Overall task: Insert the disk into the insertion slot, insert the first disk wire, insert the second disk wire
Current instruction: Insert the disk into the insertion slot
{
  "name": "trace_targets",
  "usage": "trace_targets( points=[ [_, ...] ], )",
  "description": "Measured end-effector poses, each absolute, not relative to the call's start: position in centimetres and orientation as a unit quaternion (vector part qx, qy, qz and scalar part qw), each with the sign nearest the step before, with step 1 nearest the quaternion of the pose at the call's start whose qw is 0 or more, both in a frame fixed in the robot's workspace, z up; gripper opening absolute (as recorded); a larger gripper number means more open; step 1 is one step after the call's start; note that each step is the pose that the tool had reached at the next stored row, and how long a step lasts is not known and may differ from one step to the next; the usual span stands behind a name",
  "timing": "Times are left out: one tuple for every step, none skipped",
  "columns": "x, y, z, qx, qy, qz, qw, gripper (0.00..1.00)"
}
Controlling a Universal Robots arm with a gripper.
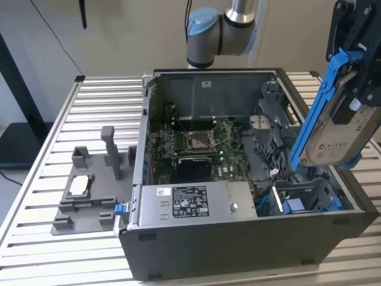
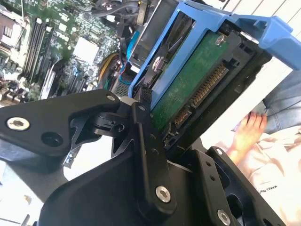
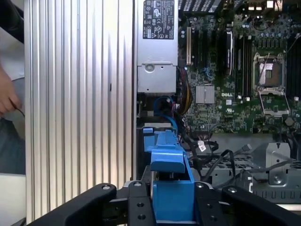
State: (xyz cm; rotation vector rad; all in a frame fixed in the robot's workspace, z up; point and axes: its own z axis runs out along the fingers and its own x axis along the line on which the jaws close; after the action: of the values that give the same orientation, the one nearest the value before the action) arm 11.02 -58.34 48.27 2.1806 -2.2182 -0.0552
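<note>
Blue-framed disk (image 1: 336,128) hung tilted just above the insertion slot (image 1: 306,193), at the exterior view's right of the computer case (image 1: 238,250); the gripper (image 3: 171,201) was clamped on its sides.

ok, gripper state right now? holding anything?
gripper: shut on the disk in its blue carrier, held over the computer case, not yet in the insertion slot.
</note>
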Motion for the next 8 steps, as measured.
trace_targets(
  points=[
    [11.1,-58.4,48.1,0.701,-0.713,-0.018,0.015,0.33],
    [11.1,-58.4,48.0,0.701,-0.713,-0.018,0.015,0.33],
    [11.2,-58.4,47.8,0.701,-0.713,-0.018,0.015,0.33],
    [11.2,-58.4,47.7,0.701,-0.713,-0.018,0.015,0.33],
    [11.2,-58.4,47.5,0.701,-0.712,-0.019,0.016,0.33],
    [11.2,-58.4,47.3,0.702,-0.712,-0.019,0.016,0.33],
    [11.2,-58.4,47.1,0.702,-0.712,-0.02,0.016,0.33],
    [11.2,-58.4,47.0,0.702,-0.711,-0.02,0.017,0.33]
  ],
)
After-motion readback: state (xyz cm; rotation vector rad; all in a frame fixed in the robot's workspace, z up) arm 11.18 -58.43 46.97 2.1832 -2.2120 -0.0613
